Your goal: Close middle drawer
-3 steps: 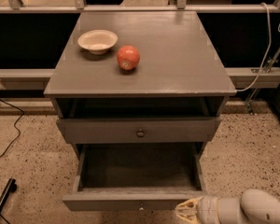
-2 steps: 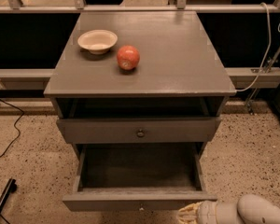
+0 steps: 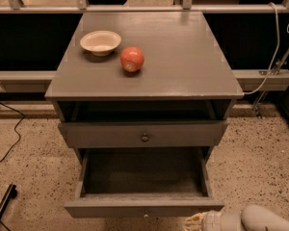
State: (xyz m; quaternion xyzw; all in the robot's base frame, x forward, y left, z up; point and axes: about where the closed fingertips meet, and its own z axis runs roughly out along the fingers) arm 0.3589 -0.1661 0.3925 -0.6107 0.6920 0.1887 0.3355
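Open floor (image 3: 262,174) around tool (image 3: 195,221), beside middle drawer (image 3: 143,207) front corner.

Two drawers (image 3: 143,134) (image 3: 143,207), one bowl (image 3: 100,42), one apple (image 3: 132,59), hand (image 3: 196,222) bottom-right.

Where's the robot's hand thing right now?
The gripper sits at the bottom right of the camera view, just in front of the right end of the open middle drawer.

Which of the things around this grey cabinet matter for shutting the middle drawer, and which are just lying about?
For the job:
- middle drawer, pulled far out
- gripper, low at the right, near that drawer's front corner

Just lying about:
- bowl and apple on the cabinet top
- upper drawer, slightly out
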